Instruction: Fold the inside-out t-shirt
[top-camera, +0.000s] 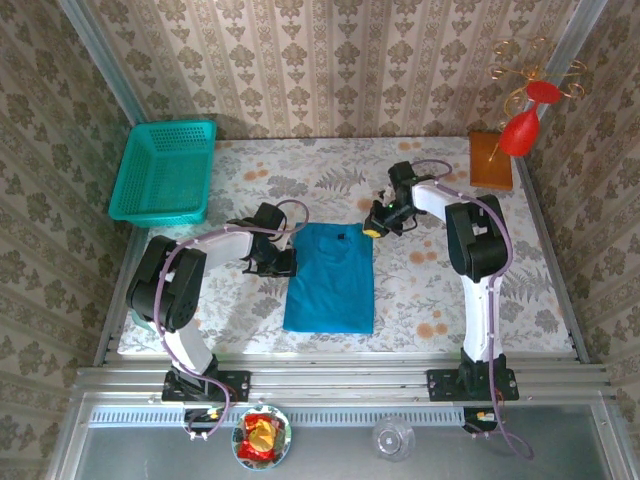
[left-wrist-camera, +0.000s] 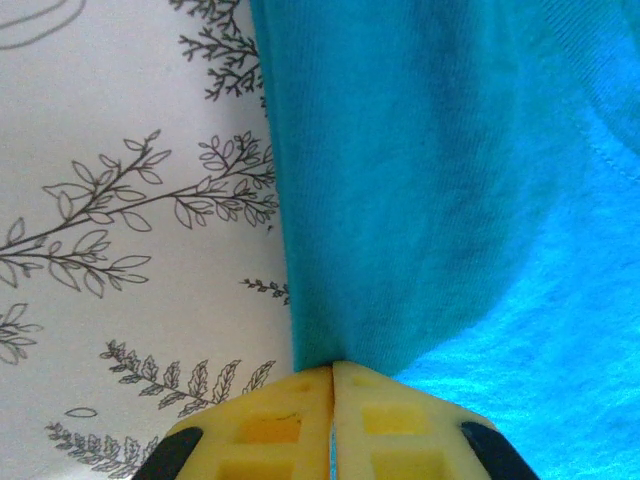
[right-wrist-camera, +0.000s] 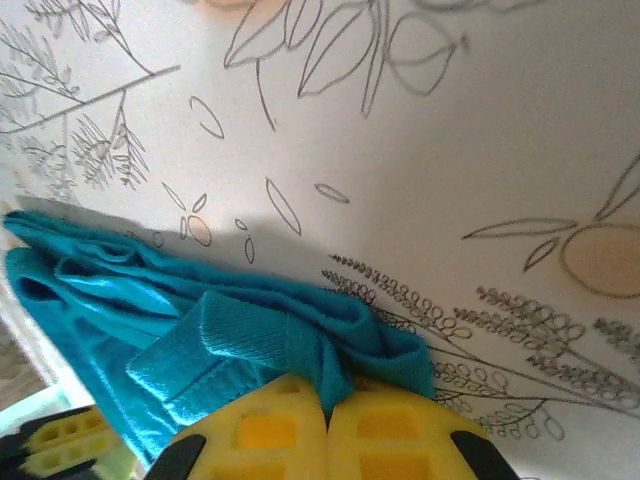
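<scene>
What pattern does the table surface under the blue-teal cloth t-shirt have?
White table cover with grey line-drawn leafy branches, clearest in the left wrist view.

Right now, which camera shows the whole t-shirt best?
Overhead view: the whole t-shirt shows, lying flat. Left wrist view: one edge in the left gripper. Right wrist view: a bunched corner in the right gripper.

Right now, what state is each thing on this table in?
t-shirt, flat on the table, gripped at two edges
left gripper, shut on the t-shirt's left edge
right gripper, shut on the t-shirt's bunched far-right corner
basket, upright, empty
</scene>
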